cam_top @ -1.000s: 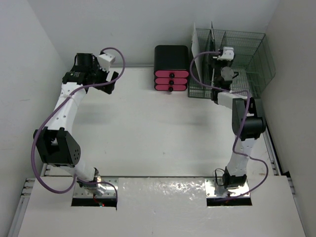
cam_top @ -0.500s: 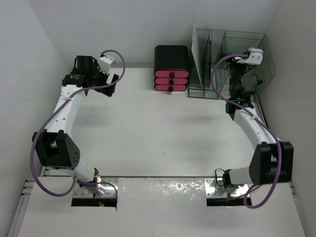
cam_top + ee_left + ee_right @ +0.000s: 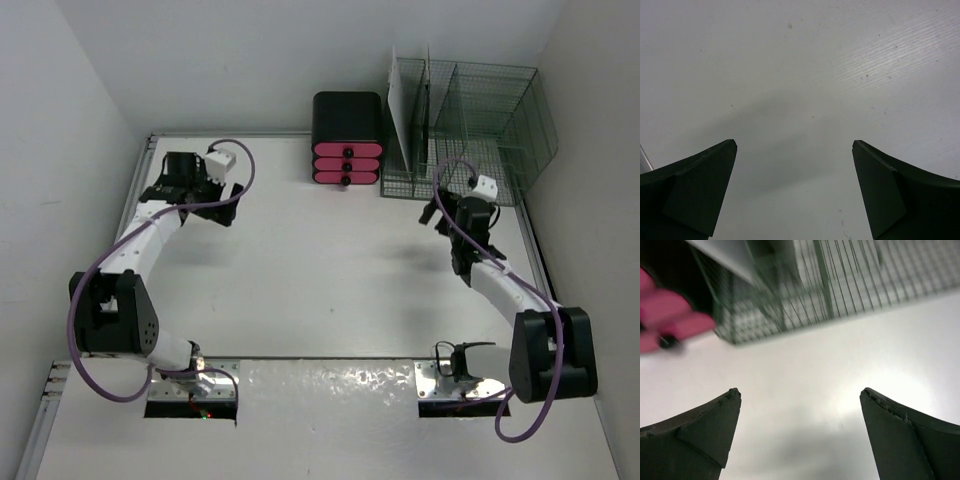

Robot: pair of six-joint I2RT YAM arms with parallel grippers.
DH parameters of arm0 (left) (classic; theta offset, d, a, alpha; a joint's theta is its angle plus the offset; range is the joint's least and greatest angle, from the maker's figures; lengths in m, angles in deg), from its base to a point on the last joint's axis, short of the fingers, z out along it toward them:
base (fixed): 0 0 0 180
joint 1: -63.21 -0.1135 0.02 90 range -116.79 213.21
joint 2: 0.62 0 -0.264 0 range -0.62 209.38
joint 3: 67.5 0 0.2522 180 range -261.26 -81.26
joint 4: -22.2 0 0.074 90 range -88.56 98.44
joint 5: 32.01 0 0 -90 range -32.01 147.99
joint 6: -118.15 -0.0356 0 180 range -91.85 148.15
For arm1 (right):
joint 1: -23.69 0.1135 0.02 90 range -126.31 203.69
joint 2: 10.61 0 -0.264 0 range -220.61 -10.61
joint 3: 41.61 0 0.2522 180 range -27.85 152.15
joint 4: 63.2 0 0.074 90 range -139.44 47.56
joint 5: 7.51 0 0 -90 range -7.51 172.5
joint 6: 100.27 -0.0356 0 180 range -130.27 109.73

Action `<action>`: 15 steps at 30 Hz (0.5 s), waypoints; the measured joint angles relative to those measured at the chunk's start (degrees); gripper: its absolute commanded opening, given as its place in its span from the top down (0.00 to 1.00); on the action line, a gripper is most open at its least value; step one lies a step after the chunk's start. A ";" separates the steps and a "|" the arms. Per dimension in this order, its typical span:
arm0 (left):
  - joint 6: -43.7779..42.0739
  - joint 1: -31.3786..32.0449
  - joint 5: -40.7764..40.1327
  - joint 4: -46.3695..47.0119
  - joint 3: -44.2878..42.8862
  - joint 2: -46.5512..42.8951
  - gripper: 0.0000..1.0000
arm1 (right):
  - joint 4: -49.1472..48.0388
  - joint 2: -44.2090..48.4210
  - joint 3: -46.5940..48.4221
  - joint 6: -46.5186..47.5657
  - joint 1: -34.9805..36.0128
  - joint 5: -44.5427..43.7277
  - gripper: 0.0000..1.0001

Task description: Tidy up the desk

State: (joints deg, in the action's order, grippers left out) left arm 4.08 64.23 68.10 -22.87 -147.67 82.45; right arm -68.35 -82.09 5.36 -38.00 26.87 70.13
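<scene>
Both apart | left pincer (image 3: 794, 143) over desk (image 3: 790, 60) | right pincer (image 3: 800, 390) facing wire rack (image 3: 790, 305)

Matt white desk (image 3: 300, 260), metal wire rack (image 3: 492, 92)

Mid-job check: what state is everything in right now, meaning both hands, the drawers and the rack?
Left hand: open, empty, over bare desk.
Right hand: open, empty, facing the wire rack.
Drawer unit: all three pink drawers shut.
Wire rack: upright, with a white sheet standing on edge at its left end.
</scene>
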 measured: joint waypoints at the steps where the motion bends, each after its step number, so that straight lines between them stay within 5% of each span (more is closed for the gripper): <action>1: 0.20 0.00 0.07 1.11 1.36 0.00 0.00 | 1.01 0.24 -1.68 -0.61 0.00 -0.17 0.01; 15: 0.31 0.00 1.27 13.11 10.43 4.37 0.01 | 2.78 21.86 -28.20 -0.94 0.46 -1.27 0.01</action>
State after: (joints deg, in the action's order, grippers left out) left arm 4.38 64.23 69.37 -9.75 -137.25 86.82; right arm -65.58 -60.24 -22.84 -38.94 27.33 68.87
